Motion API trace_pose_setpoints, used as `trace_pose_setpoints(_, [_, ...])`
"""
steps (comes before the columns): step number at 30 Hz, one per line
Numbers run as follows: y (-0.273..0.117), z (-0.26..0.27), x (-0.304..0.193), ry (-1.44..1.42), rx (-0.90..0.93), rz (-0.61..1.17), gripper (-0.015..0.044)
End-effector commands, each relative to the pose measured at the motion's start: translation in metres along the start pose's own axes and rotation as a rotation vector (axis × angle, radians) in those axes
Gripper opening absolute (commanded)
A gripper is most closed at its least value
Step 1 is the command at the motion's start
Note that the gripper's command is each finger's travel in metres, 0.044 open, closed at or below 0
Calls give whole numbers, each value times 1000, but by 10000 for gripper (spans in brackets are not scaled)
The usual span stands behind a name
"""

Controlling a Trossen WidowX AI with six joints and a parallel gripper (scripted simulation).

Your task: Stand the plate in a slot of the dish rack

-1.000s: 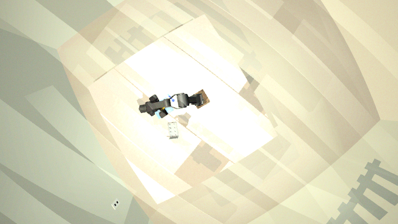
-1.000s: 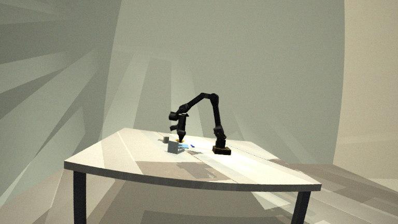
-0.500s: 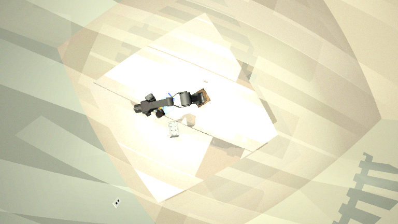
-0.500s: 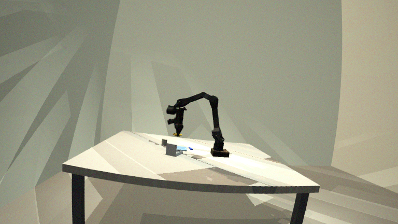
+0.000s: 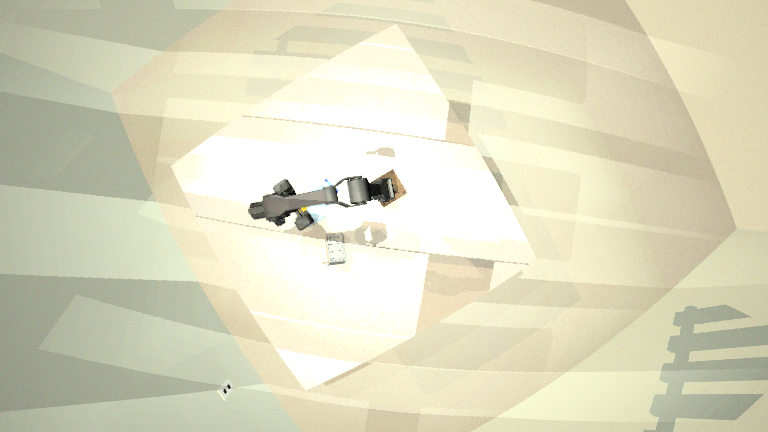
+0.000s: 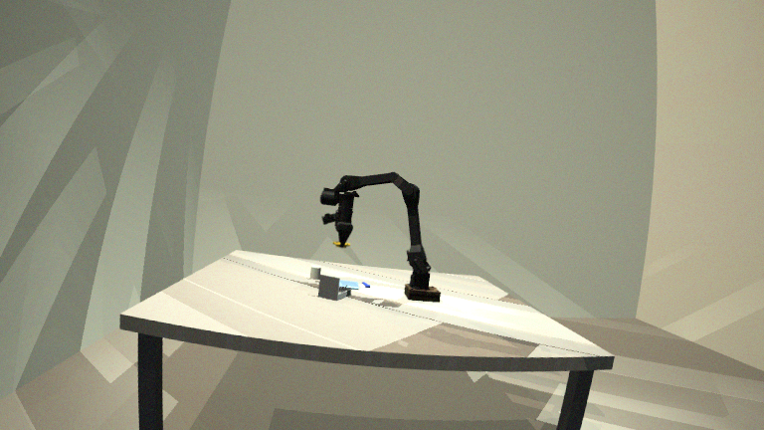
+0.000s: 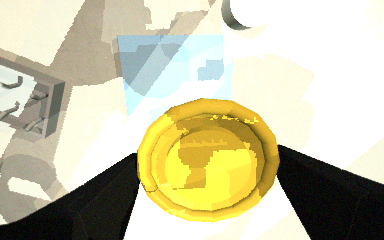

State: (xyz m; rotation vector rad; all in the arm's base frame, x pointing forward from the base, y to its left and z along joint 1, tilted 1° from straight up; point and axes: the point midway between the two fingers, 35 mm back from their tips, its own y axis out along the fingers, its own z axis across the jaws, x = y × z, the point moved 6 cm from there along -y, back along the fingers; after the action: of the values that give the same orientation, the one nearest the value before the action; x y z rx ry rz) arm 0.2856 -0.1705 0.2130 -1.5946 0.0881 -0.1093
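Note:
The yellow round plate (image 7: 207,162) (image 6: 337,244) is held flat, face up, across its full width between the two fingers. My gripper (image 7: 206,156) (image 6: 341,243) is shut on the plate and points down, high above the table. In the top view only a small bit of the plate (image 5: 303,209) shows beside the arm. The grey dish rack (image 5: 335,248) (image 6: 328,287) (image 7: 57,102) stands on the table; in the wrist view it is at the left edge, partly cut off, with its pegs showing. The plate is not over the rack.
A light blue mat (image 7: 175,62) (image 6: 348,285) lies on the table (image 6: 253,313) below the plate. A grey-white cup (image 6: 315,273) (image 7: 233,17) stands beyond it. A dark blue object (image 6: 366,284) (image 5: 330,184) lies near the mat, on the arm base's side.

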Motion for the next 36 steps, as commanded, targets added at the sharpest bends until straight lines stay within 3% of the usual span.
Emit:
trace_pose_setpoints(1, [-13, 0, 0, 3, -2, 3, 0])
trace_pose_setpoints(10, [-29, 7, 2, 17, 1, 2, 0])
trace_pose_setpoints(25, [-29, 143, -12, 435, 11, 7, 0])
trace_pose_setpoints(36, [-13, 148, -2, 422, 89, -16, 0])
